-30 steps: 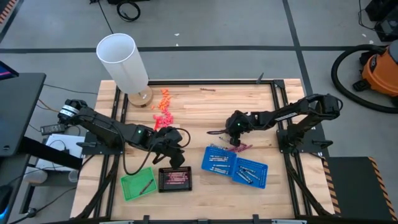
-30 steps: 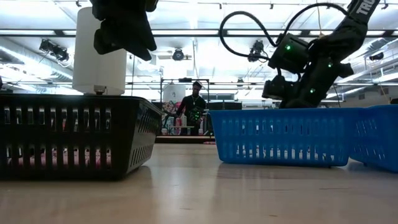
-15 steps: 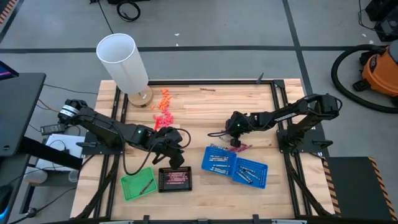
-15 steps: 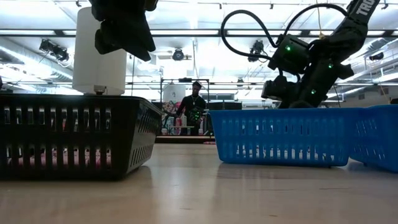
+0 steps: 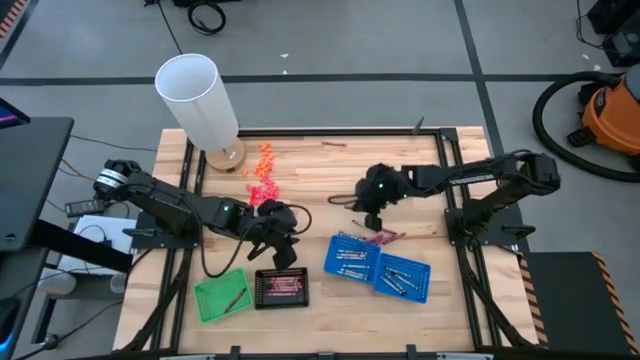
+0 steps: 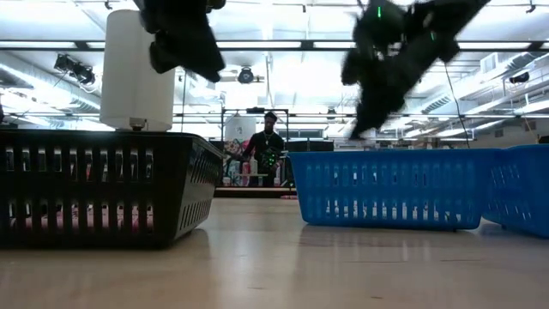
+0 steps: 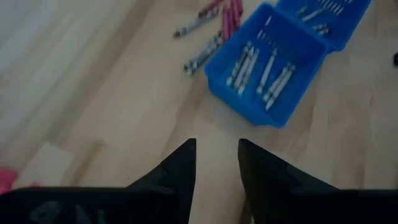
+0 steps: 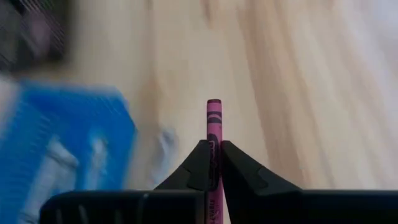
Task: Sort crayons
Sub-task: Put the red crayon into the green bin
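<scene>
Lifted since a second ago, the right gripper (image 8: 213, 163) now pinches a magenta crayon (image 8: 213, 124) above bare wood at twelve o'clock of the blue baskets (image 5: 350, 260), with loose crayons (image 5: 380, 238) between them. At nine o'clock, the left gripper (image 7: 216, 163) hangs with fingers parted above the black basket (image 5: 281, 288), beside the green tray (image 5: 208, 302); open tabletop lies between the arms.

Two blue baskets (image 5: 376, 267), one black basket (image 5: 281, 287), one green tray (image 5: 222, 295).
</scene>
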`<state>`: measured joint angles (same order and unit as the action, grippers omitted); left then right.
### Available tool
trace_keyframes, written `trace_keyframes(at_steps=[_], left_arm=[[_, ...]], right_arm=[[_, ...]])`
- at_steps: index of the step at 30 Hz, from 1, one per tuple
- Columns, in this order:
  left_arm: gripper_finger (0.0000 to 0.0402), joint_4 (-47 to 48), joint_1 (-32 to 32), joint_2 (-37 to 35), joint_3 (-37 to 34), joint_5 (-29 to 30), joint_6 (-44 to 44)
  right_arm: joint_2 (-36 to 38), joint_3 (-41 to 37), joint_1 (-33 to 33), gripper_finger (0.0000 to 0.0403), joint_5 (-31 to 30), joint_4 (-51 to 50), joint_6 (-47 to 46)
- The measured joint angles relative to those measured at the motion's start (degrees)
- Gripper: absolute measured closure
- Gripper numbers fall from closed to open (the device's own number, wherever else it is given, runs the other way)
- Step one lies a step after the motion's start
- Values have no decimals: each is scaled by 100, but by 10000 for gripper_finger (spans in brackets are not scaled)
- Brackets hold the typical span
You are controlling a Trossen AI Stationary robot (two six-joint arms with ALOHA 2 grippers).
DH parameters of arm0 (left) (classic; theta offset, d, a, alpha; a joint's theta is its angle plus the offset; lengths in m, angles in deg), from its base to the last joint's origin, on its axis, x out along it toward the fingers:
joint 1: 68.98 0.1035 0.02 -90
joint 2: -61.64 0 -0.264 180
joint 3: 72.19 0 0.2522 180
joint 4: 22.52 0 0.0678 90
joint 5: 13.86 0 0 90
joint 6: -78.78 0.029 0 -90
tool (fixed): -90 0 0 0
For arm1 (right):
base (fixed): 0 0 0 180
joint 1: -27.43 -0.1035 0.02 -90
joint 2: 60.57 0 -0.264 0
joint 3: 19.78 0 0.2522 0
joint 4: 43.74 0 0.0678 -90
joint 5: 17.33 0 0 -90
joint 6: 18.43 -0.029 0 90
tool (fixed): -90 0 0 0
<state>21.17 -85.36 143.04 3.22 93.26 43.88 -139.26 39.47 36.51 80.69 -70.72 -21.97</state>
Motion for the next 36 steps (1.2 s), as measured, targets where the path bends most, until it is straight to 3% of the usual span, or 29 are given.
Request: trace_keyframes(at_steps=[5,14,19,24,36], left_arm=[[272,-333,283,0,0,-2,217],[272,-2171,798,0,-21,205,739],[272,-2989,1087,19,-26,208,905],[272,-3979,1238,227,-17,-269,956],[271,-4825,1248,415,-22,-442,1368]], right_arm=[[365,600,6,368,6,-66,-368],[662,789,-184,367,213,1888,-1668],[664,793,-444,367,-133,2635,-1522],[664,793,-556,367,-395,3028,-1331],[664,793,-657,367,-441,3181,-1296]])
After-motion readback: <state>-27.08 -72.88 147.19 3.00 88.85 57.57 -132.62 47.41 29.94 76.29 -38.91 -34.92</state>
